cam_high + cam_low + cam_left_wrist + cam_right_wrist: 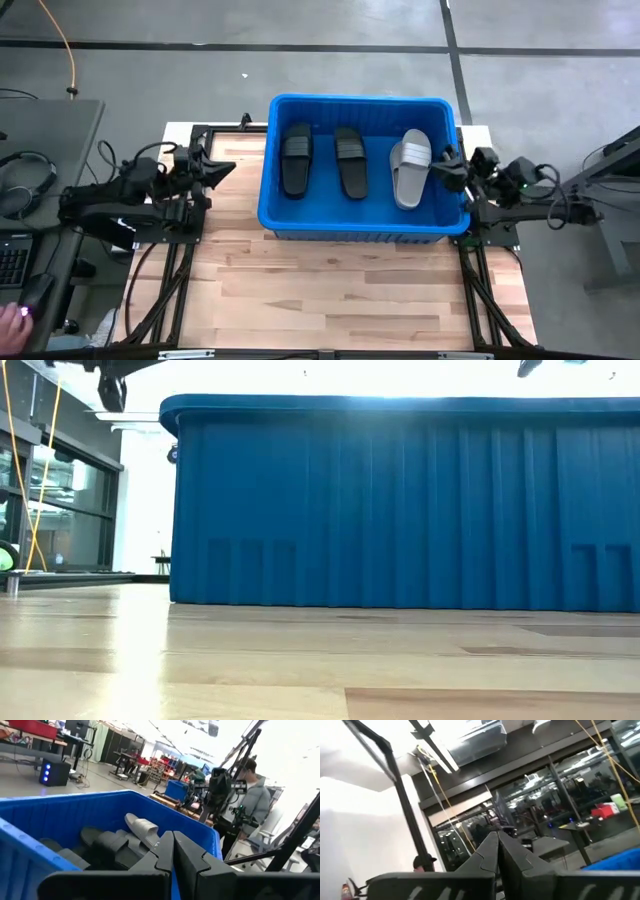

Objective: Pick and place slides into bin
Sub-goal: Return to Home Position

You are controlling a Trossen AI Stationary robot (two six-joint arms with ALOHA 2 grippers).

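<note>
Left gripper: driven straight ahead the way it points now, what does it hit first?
Left gripper likely meets the bin's left rim first; if it clears that, the black slides. Height unclear.

The left arm (pixel 120 205) sits folded low on the robot's left side, its links drawn back over its base and its wrist level. The left gripper (pixel 226 167) points inward toward the middle, and in its wrist view its two dark fingers (pixel 162 851) are pressed together with no gap and nothing between them. The right arm (pixel 520 190) is folded in mirror pose on the right side. The right gripper (pixel 441 166) also points inward, facing the left one from well apart, and its fingers (pixel 489 851) likewise meet tip to tip, empty. Both grippers hang raised, showing only at the low view's upper edge.
</note>
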